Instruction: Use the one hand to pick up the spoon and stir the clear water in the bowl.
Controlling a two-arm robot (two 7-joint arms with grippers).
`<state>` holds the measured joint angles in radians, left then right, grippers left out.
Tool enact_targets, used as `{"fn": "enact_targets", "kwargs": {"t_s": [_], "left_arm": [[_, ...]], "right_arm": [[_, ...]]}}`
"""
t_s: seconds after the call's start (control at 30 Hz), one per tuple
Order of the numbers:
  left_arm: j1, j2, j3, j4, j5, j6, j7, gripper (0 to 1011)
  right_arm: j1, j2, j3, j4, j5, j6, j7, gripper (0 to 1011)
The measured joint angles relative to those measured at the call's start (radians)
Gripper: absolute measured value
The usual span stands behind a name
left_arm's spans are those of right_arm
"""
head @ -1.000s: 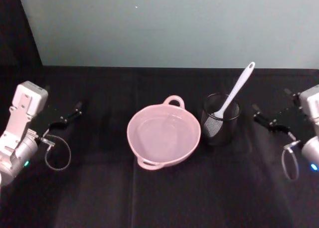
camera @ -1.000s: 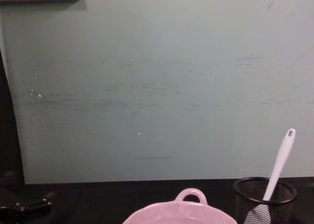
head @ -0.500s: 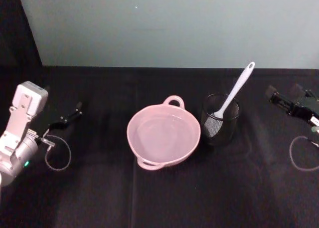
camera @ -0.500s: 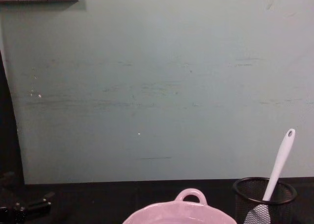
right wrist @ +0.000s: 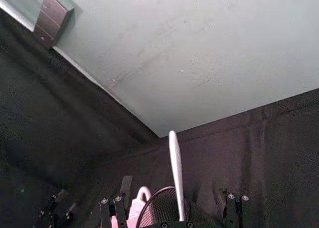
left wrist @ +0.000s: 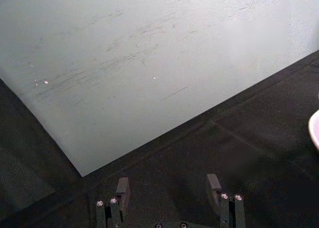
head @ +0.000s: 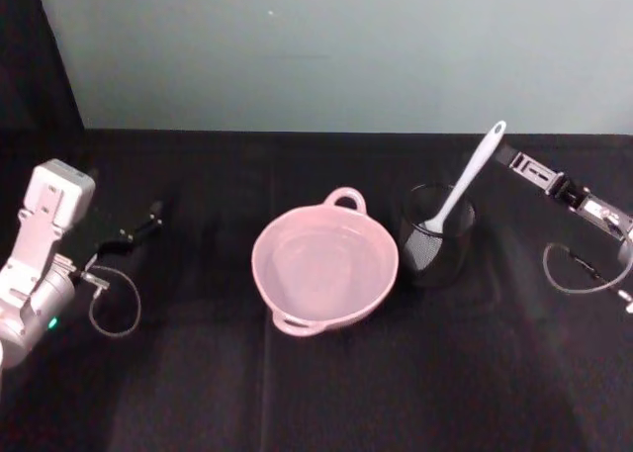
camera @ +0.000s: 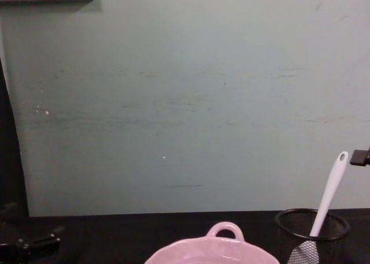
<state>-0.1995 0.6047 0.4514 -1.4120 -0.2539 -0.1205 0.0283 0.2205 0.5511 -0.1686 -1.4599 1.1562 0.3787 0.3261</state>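
A long, slim white plastic spoon (head: 463,183) stands tilted in a black wire-mesh cup (head: 436,242) on a black-covered table (head: 316,383). Its flat, pale blade is down inside the cup, and its handle leans up and to the right, ending in a small oval hole. Just left of the cup, close to it, sits a wide pale pink bowl (head: 297,294) with a small loop handle on its far rim. The bowl's inside is smooth and glossy. The right gripper (head: 512,159), black and boxy with a small white label, reaches in from the right and hovers just beside the top of the spoon's handle. In the right wrist view its fingers (right wrist: 125,187) are spread wide, with the handle lined up in the gap between them and not grasped. The left gripper (head: 148,220) is parked low at the table's left side, well away from the bowl, its jaws spread apart and holding nothing.
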Motion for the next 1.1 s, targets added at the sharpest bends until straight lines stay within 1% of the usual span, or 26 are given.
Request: {"fn": "enact_targets", "kwargs": {"t_s": [0.13,0.17,0.2,0.23,0.3,0.33,0.43,0.47,0.63,0.93,0.97,1.1], "left_arm": [[0.000,0.000,0.000,0.000,0.000,0.000,0.000,1011],[0.000,0.000,0.000,0.000,0.000,0.000,0.000,1011],[0.000,0.000,0.000,0.000,0.000,0.000,0.000,1011],[0.000,0.000,0.000,0.000,0.000,0.000,0.000,1011],[0.000,0.000,0.000,0.000,0.000,0.000,0.000,1011],[0.000,0.000,0.000,0.000,0.000,0.000,0.000,1011],[0.000,0.000,0.000,0.000,0.000,0.000,0.000,1011],[0.000,0.000,0.000,0.000,0.000,0.000,0.000,1011],[0.000,0.000,0.000,0.000,0.000,0.000,0.000,1011],[0.000,0.000,0.000,0.000,0.000,0.000,0.000,1011],[0.000,0.000,0.000,0.000,0.000,0.000,0.000,1011],[0.000,0.000,0.000,0.000,0.000,0.000,0.000,1011]], "right_arm": [[0.052,-0.013,-0.035,0.058,-0.003,0.002,0.006,1004],[0.075,-0.017,-0.052,0.081,-0.011,0.000,0.013,1004],[0.075,-0.017,-0.052,0.081,-0.011,0.000,0.013,1004],[0.095,-0.019,-0.069,0.101,-0.022,-0.005,0.021,1004],[0.116,-0.021,-0.085,0.120,-0.034,-0.012,0.029,1004],[0.135,-0.022,-0.101,0.136,-0.047,-0.019,0.038,1004],[0.157,-0.024,-0.123,0.159,-0.063,-0.032,0.050,1004],[0.170,-0.025,-0.136,0.170,-0.073,-0.042,0.055,1004],[0.199,-0.028,-0.164,0.201,-0.090,-0.067,0.066,1004],[0.196,-0.028,-0.161,0.198,-0.090,-0.066,0.066,1004],[0.196,-0.028,-0.161,0.197,-0.090,-0.066,0.066,997],[0.195,-0.027,-0.160,0.196,-0.090,-0.065,0.066,909]]}}
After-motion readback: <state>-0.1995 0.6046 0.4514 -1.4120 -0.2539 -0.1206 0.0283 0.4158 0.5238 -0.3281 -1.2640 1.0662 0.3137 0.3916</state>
